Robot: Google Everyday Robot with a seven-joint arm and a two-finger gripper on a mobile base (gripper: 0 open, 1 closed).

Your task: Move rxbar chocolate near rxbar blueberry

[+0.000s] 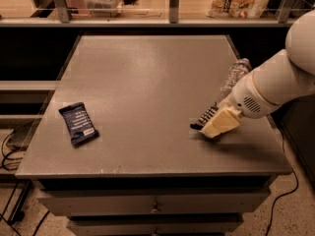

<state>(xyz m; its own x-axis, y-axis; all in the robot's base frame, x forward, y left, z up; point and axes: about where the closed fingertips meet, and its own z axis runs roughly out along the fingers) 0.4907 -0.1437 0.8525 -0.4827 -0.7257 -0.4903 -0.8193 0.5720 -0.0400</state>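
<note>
The claw (pixel 214 126) is clamped on the rxbar chocolate (pixel 204 117) near the right edge of the surface (pixel 147 73); the rxbar blueberry (pixel 78 123) lies near the left edge.

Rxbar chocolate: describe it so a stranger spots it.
On the grey table's right side, the rxbar chocolate is at the cream end effector's tip. Its wrapper is black with white lines, unlike the navy rxbar blueberry far left.

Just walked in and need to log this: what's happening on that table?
The robot arm's gripper is at the rxbar chocolate on the right side of the table, near a water bottle. The rxbar blueberry lies flat near the front-left edge, well apart, so the move is not yet done.
</note>
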